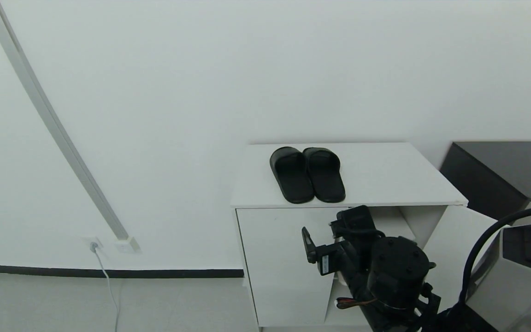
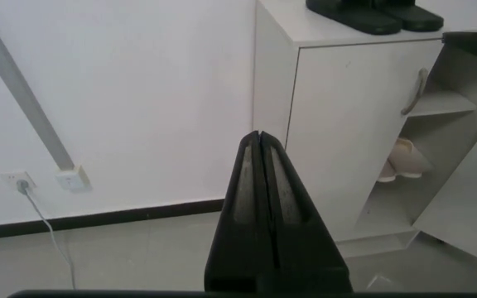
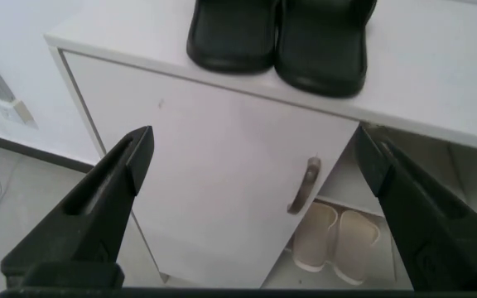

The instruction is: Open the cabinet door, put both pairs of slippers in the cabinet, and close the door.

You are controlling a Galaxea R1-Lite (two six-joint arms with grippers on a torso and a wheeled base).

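Head view shows black slippers point(image 1: 307, 174) atop the cabinet point(image 1: 385, 177); right tool point(image 3: 253, 142) spread wide; left tool point(image 2: 259, 139) clenched shut.

left tool point(image 2: 259, 141) closed, right tool point(image 3: 253, 142) spread wide

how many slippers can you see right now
4. Two black slippers lie side by side on top of the cabinet; two pale slippers sit low inside it. More may be hidden behind the closed door.
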